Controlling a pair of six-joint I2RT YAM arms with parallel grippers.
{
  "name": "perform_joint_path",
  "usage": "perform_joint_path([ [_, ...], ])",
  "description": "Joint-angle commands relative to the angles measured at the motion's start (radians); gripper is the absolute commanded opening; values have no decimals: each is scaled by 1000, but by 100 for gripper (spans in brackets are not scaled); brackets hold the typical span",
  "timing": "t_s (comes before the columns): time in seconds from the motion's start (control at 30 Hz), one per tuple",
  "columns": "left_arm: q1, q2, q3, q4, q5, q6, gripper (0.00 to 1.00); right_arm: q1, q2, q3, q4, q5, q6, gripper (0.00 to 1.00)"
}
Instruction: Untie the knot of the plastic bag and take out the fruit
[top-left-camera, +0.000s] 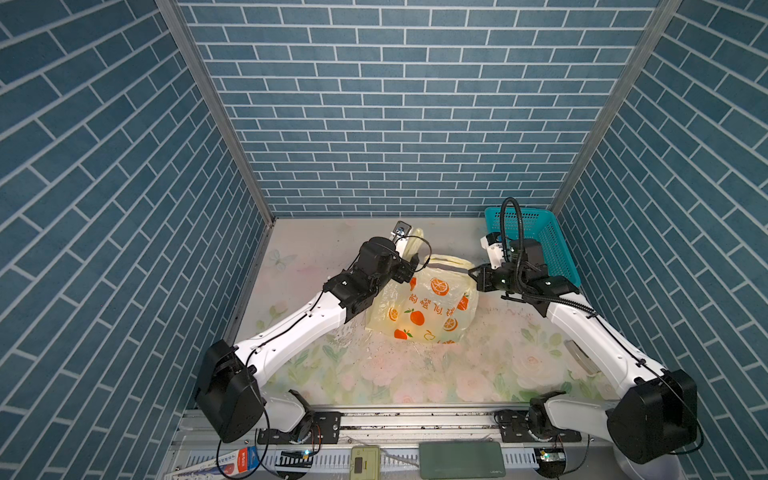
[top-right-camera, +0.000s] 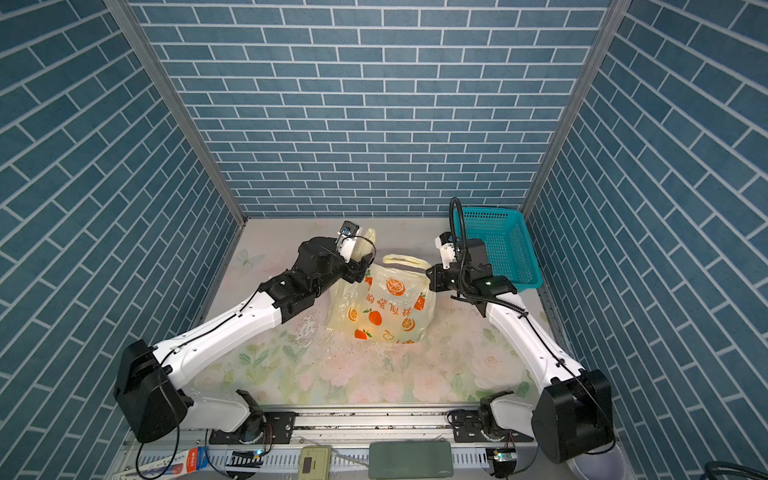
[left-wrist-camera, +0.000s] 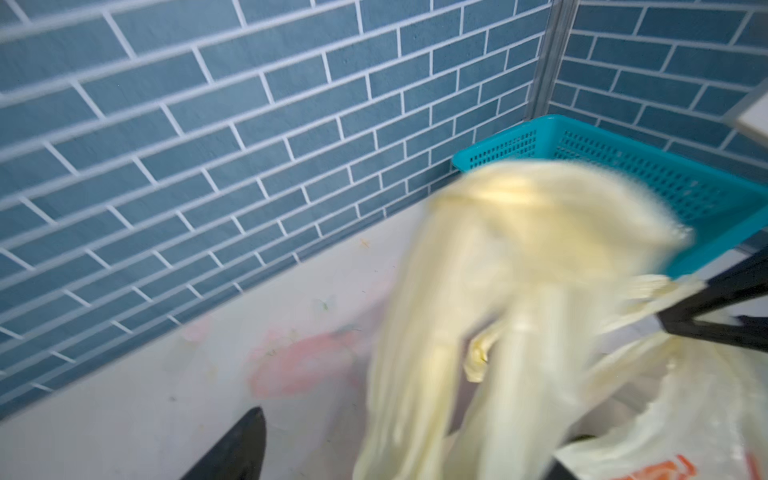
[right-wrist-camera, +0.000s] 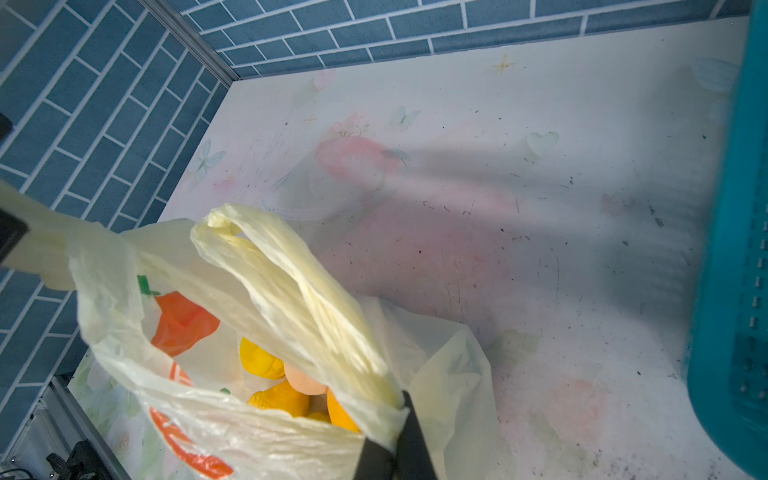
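**Bag mouth open, one handle at each gripper**

In both top views the plastic bag (top-left-camera: 424, 307) (top-right-camera: 382, 309) stands near the middle of the floral worktop (top-left-camera: 415, 374) (top-right-camera: 374, 374), a little toward its far edge. The teal perforated basket (top-left-camera: 540, 232) (top-right-camera: 503, 245) sits in the far right corner. The left gripper (top-left-camera: 411, 266) (top-right-camera: 362, 266) is at the bag's upper left corner, where the left handle (top-left-camera: 415, 245) (top-right-camera: 365, 243) rises as a pale yellow strip. The right gripper (top-left-camera: 473, 272) (top-right-camera: 430, 275) is at the upper right corner, pinched onto the right handle (top-left-camera: 451, 262) (top-right-camera: 405, 261). The two handles are apart.

In the left wrist view the left gripper (left-wrist-camera: 415, 428) has its fingers (left-wrist-camera: 245, 444) spread wide. The left handle (left-wrist-camera: 519, 291), blurred, hangs between them. I cannot tell whether the plastic touches either finger. Beyond it a black finger of the right gripper (left-wrist-camera: 706, 307) clamps the other handle, with the basket (left-wrist-camera: 685, 178) behind.

In the right wrist view the right gripper (right-wrist-camera: 395, 449) is closed tight on the right handle (right-wrist-camera: 307, 307), which arches up from the jaws. The bag (right-wrist-camera: 112, 291) gapes, and the fruit (right-wrist-camera: 282, 399) lies inside at the bottom: yellow lemons and a peach-coloured piece. The basket wall (right-wrist-camera: 731, 291) stands just beside, on the worktop (right-wrist-camera: 540, 208).
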Motion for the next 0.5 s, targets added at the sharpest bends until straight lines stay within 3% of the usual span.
perform_joint_path([
  [0.0,61,18,42,37,-17,-43,51,4,-12,42,60,29,-12,0],
  [0.2,173,59,58,82,111,-65,26,3,51,80,129,54,-14,0],
  [0.47,277,149,181,119,213,-59,5,-21,147,192,182,78,-57,0],
])
